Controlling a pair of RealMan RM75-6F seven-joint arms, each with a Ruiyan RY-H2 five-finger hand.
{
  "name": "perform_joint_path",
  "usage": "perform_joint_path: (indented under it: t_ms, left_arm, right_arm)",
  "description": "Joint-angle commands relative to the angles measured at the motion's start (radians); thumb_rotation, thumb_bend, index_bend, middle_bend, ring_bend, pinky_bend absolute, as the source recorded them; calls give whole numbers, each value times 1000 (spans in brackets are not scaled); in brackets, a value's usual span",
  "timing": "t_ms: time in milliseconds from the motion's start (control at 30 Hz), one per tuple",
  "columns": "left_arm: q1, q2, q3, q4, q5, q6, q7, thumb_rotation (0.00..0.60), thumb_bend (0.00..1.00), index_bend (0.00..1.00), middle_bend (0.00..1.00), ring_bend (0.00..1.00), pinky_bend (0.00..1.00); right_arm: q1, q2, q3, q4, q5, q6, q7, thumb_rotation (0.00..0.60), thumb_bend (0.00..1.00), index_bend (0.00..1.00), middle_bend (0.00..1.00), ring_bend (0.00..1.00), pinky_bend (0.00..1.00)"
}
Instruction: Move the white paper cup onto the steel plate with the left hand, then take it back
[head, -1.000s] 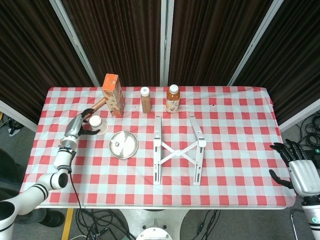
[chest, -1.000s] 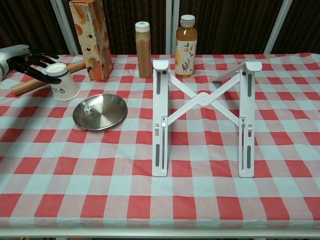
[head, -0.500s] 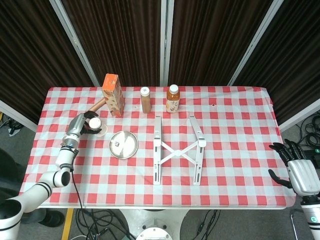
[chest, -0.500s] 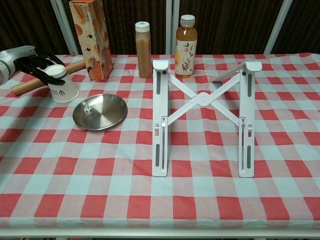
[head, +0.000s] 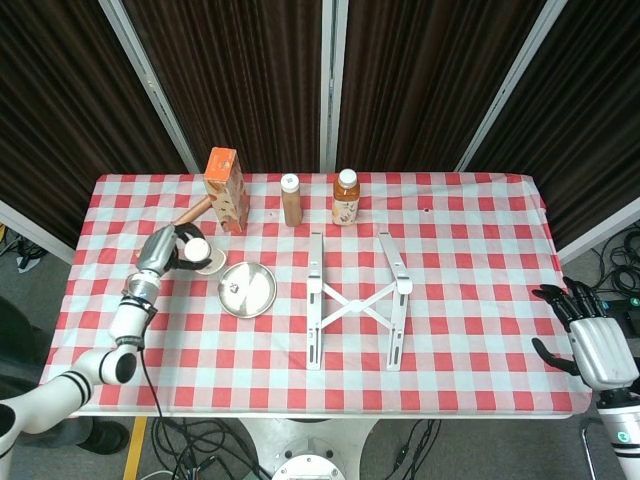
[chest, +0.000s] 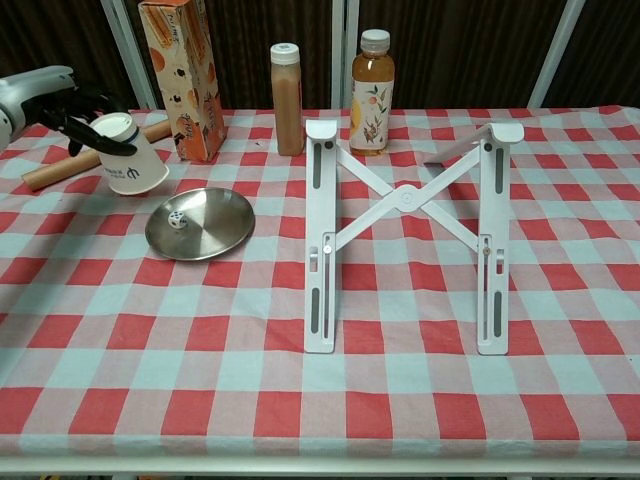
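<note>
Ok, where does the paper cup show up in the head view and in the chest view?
Head view: the cup is at the table's left side, held by the left hand, just up-left of the steel plate.
Chest view: the cup is at upper left, tilted, in the left hand, above-left of the plate.
Shared landmark: the orange carton stands just behind and right of the cup.

The left hand (chest: 45, 100) is cut off by the chest view's left edge, and one finger hides part of the near side of the cup (chest: 128, 152). The roller (chest: 60, 168) is partly hidden behind both. The small object on the plate (chest: 215, 235) looks like a die. The right hand (head: 590, 335) shows only in the head view, its arm cut off at the corner.
</note>
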Motion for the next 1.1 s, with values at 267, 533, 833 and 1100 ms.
perform_joint_path:
  t_ms: [267,533,833,1100]
  left_arm:
    - [-8,38,55,-184,69,36,67,600,171,506,549,473,708]
    - [-33,-32,76,-101,42,36,158,600,171,506,548,473,708]
    - [-32,-52,86,-70,21,32,184,600,171,503,547,472,708]
    - [-23,-53,101,-95,39,44,178,600,171,503,546,472,708]
  right_arm:
    - [-3,2,-1,-3,3,2,-1,600,206,179,170,0,69]
    - [-2,2,-2,1,0,1,4,600,201,179,170,0,68]
    - [-2,-1,-2,3,0,1,7,600,206,179,170,0,69]
    - [0,-3,-4,6,-1,-3,9,600,204,180,170,0,68]
